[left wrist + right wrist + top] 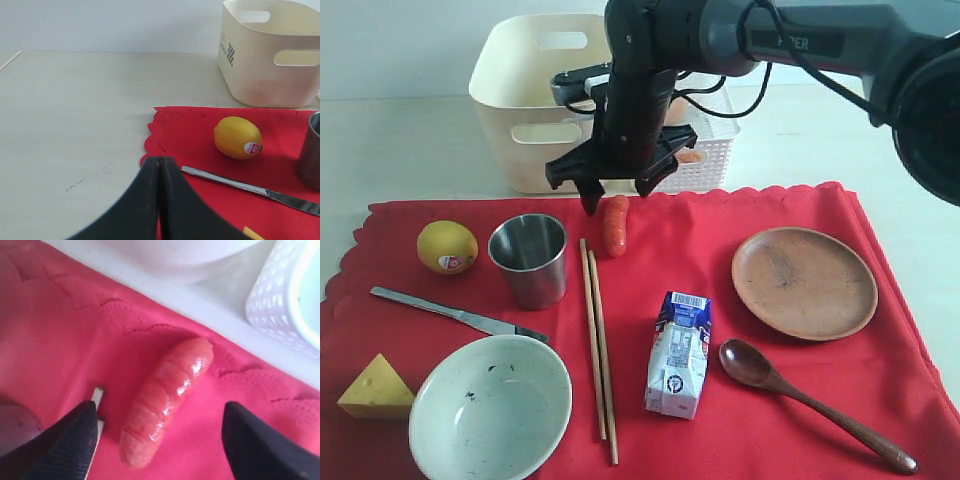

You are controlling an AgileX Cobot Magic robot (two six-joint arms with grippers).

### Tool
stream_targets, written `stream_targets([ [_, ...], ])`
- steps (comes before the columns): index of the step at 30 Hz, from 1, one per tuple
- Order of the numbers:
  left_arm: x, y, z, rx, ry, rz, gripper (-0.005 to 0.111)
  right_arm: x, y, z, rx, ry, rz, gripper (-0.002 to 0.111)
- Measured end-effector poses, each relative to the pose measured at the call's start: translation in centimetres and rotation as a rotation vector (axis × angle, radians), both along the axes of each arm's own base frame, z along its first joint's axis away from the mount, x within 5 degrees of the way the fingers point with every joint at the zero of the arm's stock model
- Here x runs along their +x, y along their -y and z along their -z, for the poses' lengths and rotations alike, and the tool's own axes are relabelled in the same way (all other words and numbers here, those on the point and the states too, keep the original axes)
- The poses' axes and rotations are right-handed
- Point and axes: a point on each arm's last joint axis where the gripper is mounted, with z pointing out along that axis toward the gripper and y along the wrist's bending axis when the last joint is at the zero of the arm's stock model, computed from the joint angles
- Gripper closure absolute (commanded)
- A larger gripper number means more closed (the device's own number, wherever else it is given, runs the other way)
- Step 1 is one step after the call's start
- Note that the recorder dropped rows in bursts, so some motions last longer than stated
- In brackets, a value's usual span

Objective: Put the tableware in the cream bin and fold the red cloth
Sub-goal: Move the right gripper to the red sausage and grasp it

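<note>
Exterior view: the red cloth lies spread flat on the table, its edge scalloped, and it carries everything except the two containers. From the left it holds one cheese wedge, one lemon, one knife, one pale speckled bowl, one steel cup standing upright, two chopsticks side by side, one sausage, one milk carton lying down, one dark spoon and one round brown plate. Behind the cloth the tall cream bin stands left of a smaller white basket, which seems to hold something orange, mostly hidden by the arm. The right claw hangs over the sausage, fingers apart on either side. The left claw, fingers pressed together, is held up short of the cloth's left edge, outside this view.
</note>
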Motion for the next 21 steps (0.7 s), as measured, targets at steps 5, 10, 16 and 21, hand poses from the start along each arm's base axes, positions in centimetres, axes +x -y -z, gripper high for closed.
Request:
stream_targets([
  [5, 0.0, 0.0, 0.0, 0.000, 0.000, 0.000, 0.107, 0.1, -0.1, 1.4, -0.012, -0.017, 0.013, 0.042],
  [10, 0.0, 0.0, 0.0, 0.000, 0.000, 0.000, 0.107, 0.2, -0.1, 2.6, -0.025, -0.035, 0.017, 0.042],
  [16, 0.0, 0.0, 0.0, 0.000, 0.000, 0.000, 0.107, 0.2, -0.1, 3.3, -0.029, -0.043, 0.024, 0.046],
  [21, 0.0, 0.0, 0.0, 0.000, 0.000, 0.000, 0.107, 0.3, -0.2, 3.5, -0.026, -0.040, 0.028, 0.051],
])
